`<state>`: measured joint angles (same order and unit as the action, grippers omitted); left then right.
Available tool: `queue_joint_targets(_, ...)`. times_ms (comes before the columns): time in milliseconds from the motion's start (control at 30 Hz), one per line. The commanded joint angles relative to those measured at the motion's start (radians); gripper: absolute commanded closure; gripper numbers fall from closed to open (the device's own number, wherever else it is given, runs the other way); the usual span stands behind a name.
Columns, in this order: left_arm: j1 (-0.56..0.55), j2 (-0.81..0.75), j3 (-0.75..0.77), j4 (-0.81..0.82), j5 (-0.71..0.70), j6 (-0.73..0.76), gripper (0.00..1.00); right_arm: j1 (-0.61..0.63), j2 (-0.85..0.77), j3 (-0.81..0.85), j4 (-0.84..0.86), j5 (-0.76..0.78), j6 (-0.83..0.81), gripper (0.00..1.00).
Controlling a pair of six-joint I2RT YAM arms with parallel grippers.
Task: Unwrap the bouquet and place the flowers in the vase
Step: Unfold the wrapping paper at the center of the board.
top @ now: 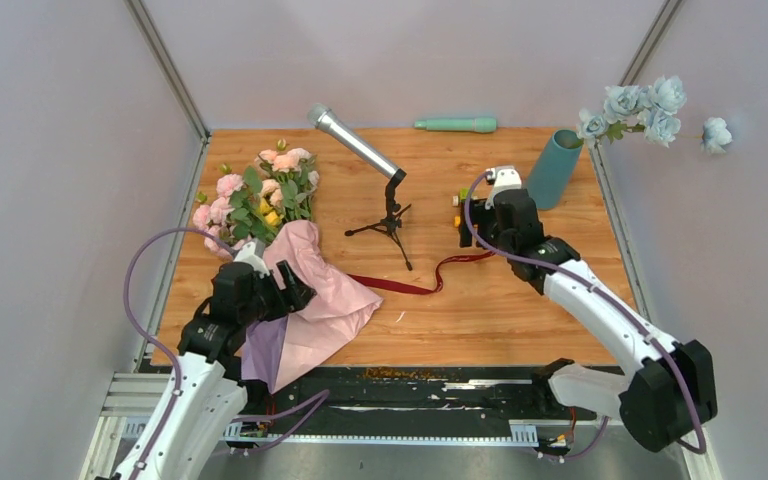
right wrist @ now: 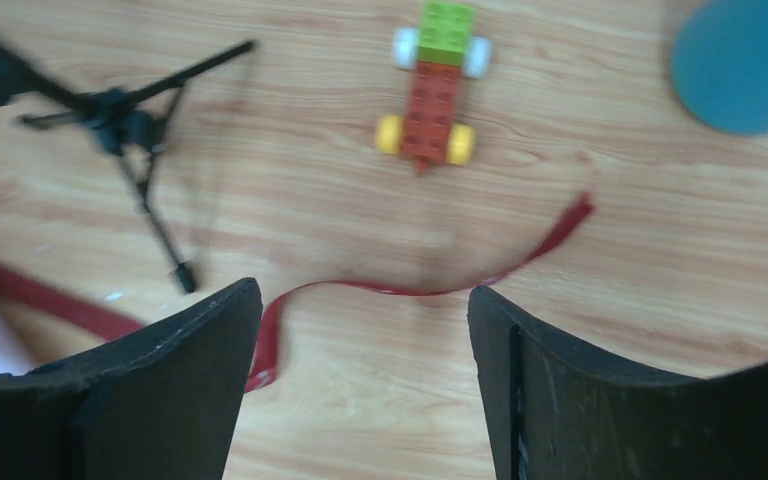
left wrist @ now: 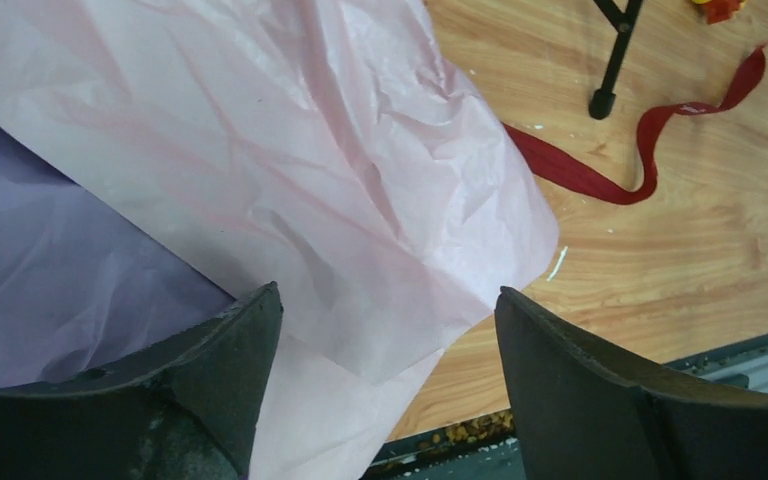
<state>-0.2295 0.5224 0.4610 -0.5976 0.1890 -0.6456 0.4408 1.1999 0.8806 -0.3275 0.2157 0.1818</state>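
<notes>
Jaws open both sides; bouquet [top: 260,195] pink, yellow, cream, leafy; pink-lilac wrap [top: 325,300] crumpled; red ribbon [top: 410,286] loose.

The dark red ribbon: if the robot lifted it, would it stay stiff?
Probably floppy: the ribbon lies in loose curves on the table. Likely light too, being thin and flat. It shouldn't roll, just drape and slide.

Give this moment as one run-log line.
left gripper: open over crinkled pink paper wrap | right gripper: open above loose dark red ribbon | pink and yellow roses: lying outside tall teal vase
</notes>
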Motion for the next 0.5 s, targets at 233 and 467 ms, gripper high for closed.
queue_joint_targets(233,0.002,-0.084,-0.107,0.095,-0.217,-0.138,0.01,0.412,-0.121,-0.094,0.304,-0.273,-0.135,0.23)
queue_joint_targets(467,0.006,-0.113,-0.101,0.090,-0.300,-0.175,0.00,0.672,0.026,-0.103,0.523,-0.257,-0.156,0.23)
